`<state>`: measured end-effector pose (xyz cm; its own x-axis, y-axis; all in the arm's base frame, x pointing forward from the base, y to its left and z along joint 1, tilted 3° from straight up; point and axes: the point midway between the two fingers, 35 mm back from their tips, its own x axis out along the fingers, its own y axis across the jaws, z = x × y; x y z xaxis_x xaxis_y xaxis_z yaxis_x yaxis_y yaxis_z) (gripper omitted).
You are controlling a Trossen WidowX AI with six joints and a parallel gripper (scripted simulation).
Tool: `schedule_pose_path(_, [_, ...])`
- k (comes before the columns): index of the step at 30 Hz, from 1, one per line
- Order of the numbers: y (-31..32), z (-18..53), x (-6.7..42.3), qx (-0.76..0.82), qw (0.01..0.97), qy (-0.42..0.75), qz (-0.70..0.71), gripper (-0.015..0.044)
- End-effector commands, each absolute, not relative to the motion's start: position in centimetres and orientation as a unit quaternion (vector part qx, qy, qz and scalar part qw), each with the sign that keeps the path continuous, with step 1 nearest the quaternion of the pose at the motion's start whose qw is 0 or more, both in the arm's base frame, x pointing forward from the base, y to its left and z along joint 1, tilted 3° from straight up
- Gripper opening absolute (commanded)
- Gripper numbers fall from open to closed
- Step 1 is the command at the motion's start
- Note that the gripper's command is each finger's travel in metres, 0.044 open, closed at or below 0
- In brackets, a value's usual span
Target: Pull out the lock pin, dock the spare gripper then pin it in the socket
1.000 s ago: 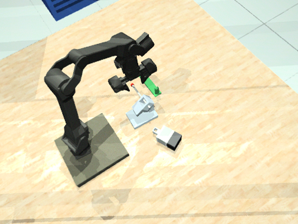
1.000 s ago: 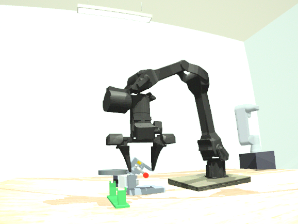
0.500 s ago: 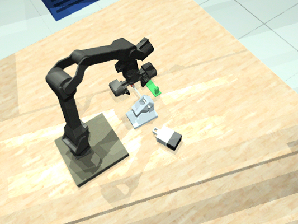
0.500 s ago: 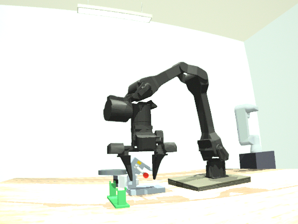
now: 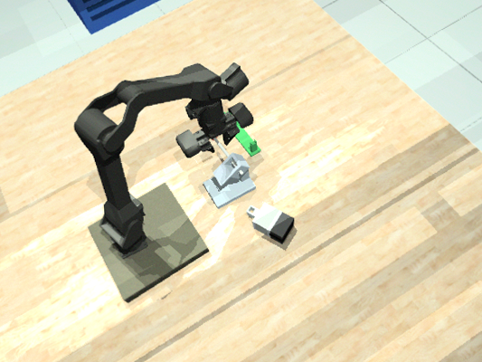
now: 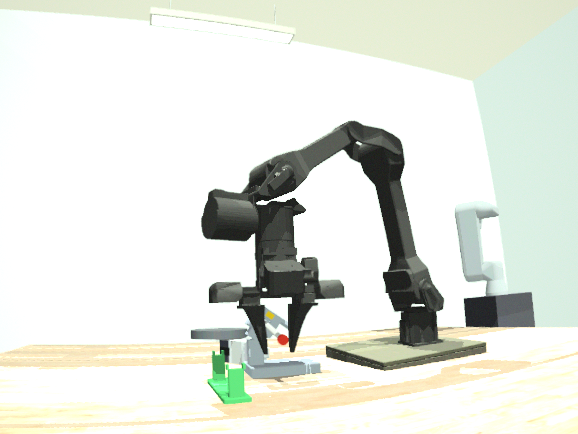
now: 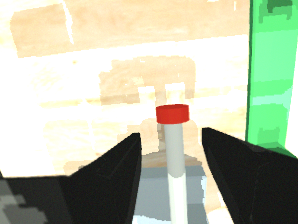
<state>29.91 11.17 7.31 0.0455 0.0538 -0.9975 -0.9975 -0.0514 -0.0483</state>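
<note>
The lock pin (image 7: pixel 173 150) (image 5: pixel 222 150) (image 6: pixel 283 340), a pale rod with a red cap (image 7: pixel 172 113), sticks out sideways from the grey mount (image 5: pixel 233 186) (image 6: pixel 282 369) (image 7: pixel 150 187). My gripper (image 7: pixel 170 137) (image 5: pixel 212 145) (image 6: pixel 277 345) points down with one finger on each side of the pin's outer end. A gap shows on both sides, so the fingers are partly closed and do not touch the pin. The spare gripper (image 5: pixel 273 221), white with a black end, lies on the table in front of the mount.
A green rack (image 5: pixel 249 143) (image 6: pixel 227 381) (image 7: pixel 267 90) stands just beyond the mount, close to one finger. A grey round disc (image 6: pixel 216 333) sits in the background, off the table. The arm's base plate (image 5: pixel 164 243) (image 6: pixel 400 352) lies to the side. A blue crate (image 5: pixel 118 5) is far off.
</note>
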Motion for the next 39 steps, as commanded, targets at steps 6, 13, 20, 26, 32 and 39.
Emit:
schedule_pose_path(6, [11.3,7.3,29.9,-0.509,0.513,0.461,0.515,0.0])
schedule_pose_path(13, [11.3,7.3,29.9,-0.509,0.513,0.461,0.515,0.0])
schedule_pose_path(20, [11.4,7.8,29.9,-0.482,0.535,0.443,0.534,0.0])
schedule_pose_path(26, [11.8,8.4,30.0,-0.455,0.557,0.423,0.551,0.0])
schedule_pose_path(32, [12.1,8.6,30.0,-0.452,0.56,0.419,0.554,0.0])
schedule_pose_path(39, [12.5,8.9,30.0,-0.451,0.561,0.418,0.554,0.0])
